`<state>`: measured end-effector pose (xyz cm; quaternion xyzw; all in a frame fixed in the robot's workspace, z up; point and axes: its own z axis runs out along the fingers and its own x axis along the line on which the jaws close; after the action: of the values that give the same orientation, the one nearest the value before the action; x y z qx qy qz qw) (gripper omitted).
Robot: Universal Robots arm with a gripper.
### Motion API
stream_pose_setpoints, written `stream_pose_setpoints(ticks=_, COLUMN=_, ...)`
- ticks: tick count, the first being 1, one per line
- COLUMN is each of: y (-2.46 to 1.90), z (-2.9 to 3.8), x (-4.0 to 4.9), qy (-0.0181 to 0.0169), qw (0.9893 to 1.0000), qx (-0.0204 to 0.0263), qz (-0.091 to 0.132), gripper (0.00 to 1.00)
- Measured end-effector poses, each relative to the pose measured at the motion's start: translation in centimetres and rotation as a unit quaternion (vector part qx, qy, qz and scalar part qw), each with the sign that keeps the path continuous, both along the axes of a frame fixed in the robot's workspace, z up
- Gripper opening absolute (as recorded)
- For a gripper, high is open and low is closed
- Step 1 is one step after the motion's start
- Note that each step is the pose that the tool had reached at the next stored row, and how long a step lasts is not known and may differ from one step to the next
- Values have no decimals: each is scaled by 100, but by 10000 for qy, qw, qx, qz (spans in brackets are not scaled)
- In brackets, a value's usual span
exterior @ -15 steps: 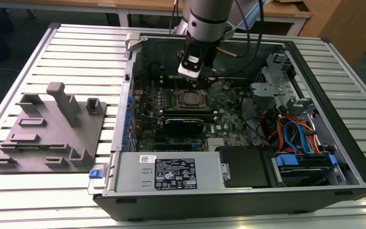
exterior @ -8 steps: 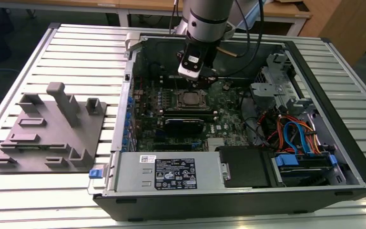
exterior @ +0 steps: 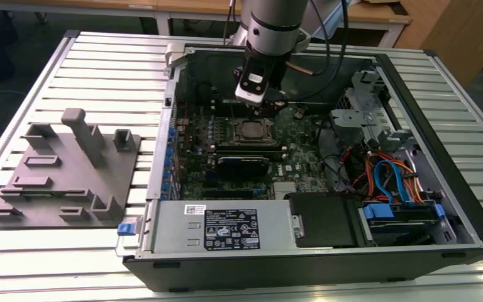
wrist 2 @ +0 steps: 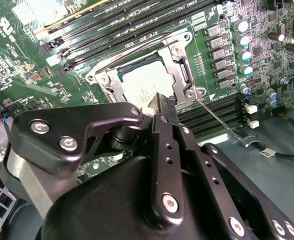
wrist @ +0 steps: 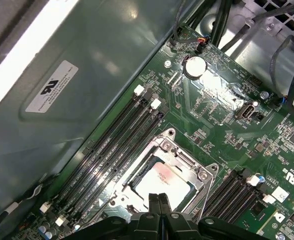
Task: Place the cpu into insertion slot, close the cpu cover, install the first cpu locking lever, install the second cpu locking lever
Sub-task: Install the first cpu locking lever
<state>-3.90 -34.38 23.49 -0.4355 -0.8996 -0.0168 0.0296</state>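
Open pc case [exterior: 326, 251] lies on a slatted table [exterior: 40, 63], taking the middle and right of the exterior view; the arm [exterior: 271, 25] drops in from the top centre, and its gripper [exterior: 266, 108] hangs just above the cpu [exterior: 248, 131], upper-middle of the frame on the green board [exterior: 195, 176]. In both wrist views the fingers [wrist: 154, 205] are pressed flat together, no gap and nothing between them; the tips sit close over one edge of the chip, can't tell if they touch it. The cpu is down in the insertion slot [wrist: 136, 175], silver face up, w/ the cpu cover [wrist: 187, 161] lowered flat round it so the face shows thru the square opening. In the second wrist view a thin metal locking lever [wrist 2: 222, 121] runs out from a corner of the cover, slanting across a bank of dark slots [wrist 2: 224, 107]; its far end reaches past the board edge over the grey case floor; can't tell whether it's hooked down. Long memory slots [wrist: 107, 155] lie btwn the socket and the case wall, which carries a white label [wrist: 52, 87]; a round coin battery [wrist: 194, 66] sits further along the board. On the exterior view's left, apart from the case, a grey moulded fixture [exterior: 65, 170] rests on the table; the power supply [exterior: 224, 229] is at lower middle; blue and orange cables [exterior: 392, 179] bunch at the exterior view's right.
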Motion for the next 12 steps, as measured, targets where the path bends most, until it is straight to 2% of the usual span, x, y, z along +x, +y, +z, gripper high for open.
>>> stream_pose_setpoints(ticks=4, y=0, z=1, x=-1, qy=-3, qw=9997, qx=9, qz=228, gripper=11)
stream_pose_setpoints(ticks=9, y=0, z=0, x=0, qy=-22, qw=9986, qx=12, qz=533, gripper=11)
stream_pose_setpoints(ticks=10, y=0, z=-1, x=-1, qy=-74, qw=9979, qx=9, qz=649, gripper=11)
stream_pose_setpoints(ticks=12, y=0, z=-1, x=-2, qy=-125, qw=9975, qx=6, qz=694, gripper=11)
